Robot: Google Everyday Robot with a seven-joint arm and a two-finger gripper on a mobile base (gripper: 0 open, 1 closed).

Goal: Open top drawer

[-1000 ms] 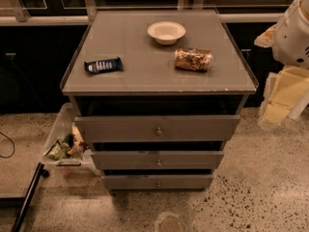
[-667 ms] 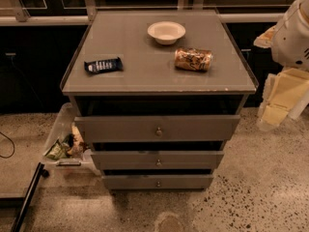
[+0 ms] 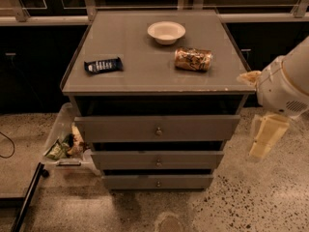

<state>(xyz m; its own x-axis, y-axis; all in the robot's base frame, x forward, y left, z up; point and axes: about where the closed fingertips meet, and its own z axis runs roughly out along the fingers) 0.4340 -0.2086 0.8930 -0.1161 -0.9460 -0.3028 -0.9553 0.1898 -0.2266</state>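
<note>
Top drawer (image 3: pixel 193 128) is seen just under the tabletop (image 3: pixel 140 74), its front pulled slightly fwd w/ a dark gap above. On the tabletop a bowl (image 3: pixel 166 32), a can (image 3: pixel 193 59) on its side & a dark wrapper (image 3: pixel 103 65) are laid apart. Gripper (image 3: pixel 267 138) is held low at right, well clear of the drawer; it's wide open.

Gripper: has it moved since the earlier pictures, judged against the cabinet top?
Yes. The gripper has moved down: it now hangs lower than the front edge of the cabinet top, right of the top drawer; earlier it was level with that edge.
</note>
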